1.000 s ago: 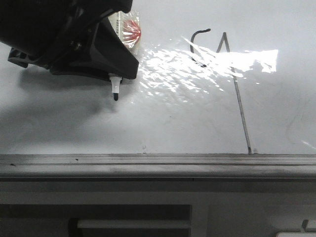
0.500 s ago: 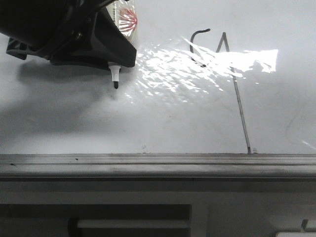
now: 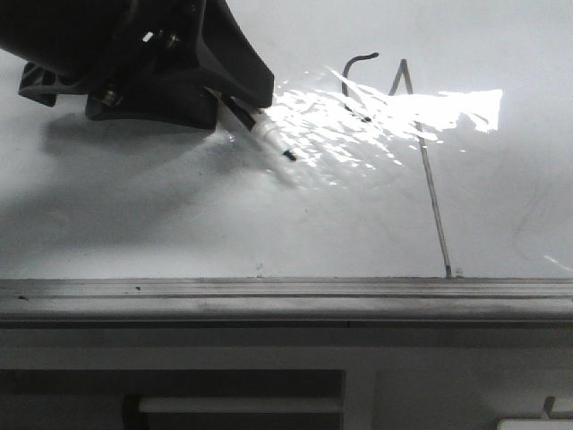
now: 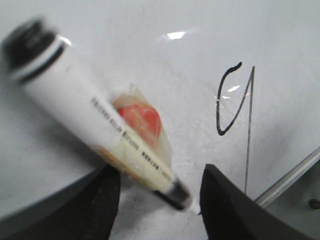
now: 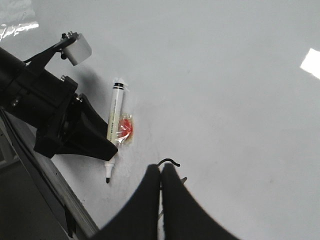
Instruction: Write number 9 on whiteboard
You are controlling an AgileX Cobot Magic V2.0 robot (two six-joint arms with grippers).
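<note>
The number 9 (image 3: 405,76) is drawn in thin black strokes on the whiteboard (image 3: 179,224): a curved hook, a peak and a long straight tail running down to the rail. My left gripper (image 4: 160,200) is open, its black fingers (image 4: 107,200) wide apart. A white marker (image 4: 90,115) with a red and clear wrapper lies slanted and blurred between them, its black tip low near one finger. From the front, the marker (image 3: 269,139) slants out from under the left gripper toward the 9. My right gripper (image 5: 161,172) is shut and empty, covering part of the 9 (image 5: 169,161).
A grey metal rail (image 3: 269,291) runs along the whiteboard's near edge, with a dark shelf below it. Bright wrinkled glare (image 3: 358,125) lies across the board around the 9. The left arm (image 5: 45,110) has the marker (image 5: 114,120) between its fingers.
The marker pointed straight down from the left gripper before; now it slants to the right toward the 9. The gripper has shifted slightly right.
</note>
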